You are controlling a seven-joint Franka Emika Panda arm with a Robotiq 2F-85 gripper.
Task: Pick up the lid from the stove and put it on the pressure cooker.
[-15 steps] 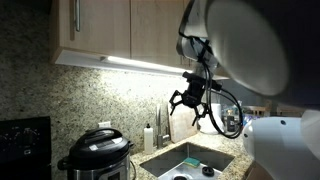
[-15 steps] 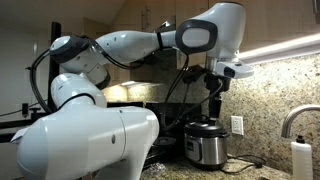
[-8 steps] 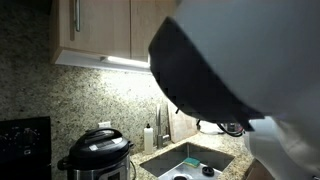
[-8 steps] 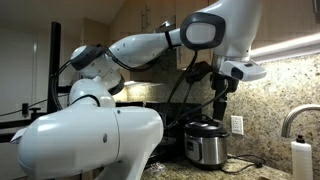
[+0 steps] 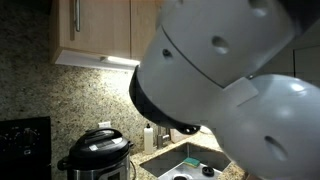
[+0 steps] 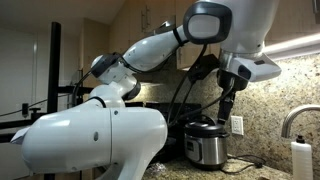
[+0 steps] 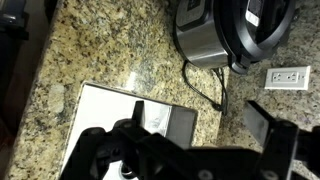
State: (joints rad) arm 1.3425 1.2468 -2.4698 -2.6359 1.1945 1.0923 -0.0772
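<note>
**While the jaws stood wide and empty: lid seated on the cooker**

Although the arm's white casing [image 5: 230, 80] filled most of an exterior view, the lid [image 5: 99, 138] showed flat on the upright pressure cooker [image 5: 97, 160], dome up, with the stove [image 5: 24, 140] near its side. In an exterior view, the gripper [image 6: 228, 110] hung on the sink side of the pressure cooker, close to the granite wall. In the wrist view, its fingers [image 7: 262, 120] were spread apart around nothing. Bare counter [image 7: 110, 50] lay between the pressure cooker and the sink [image 7: 105, 110] edge.
</note>
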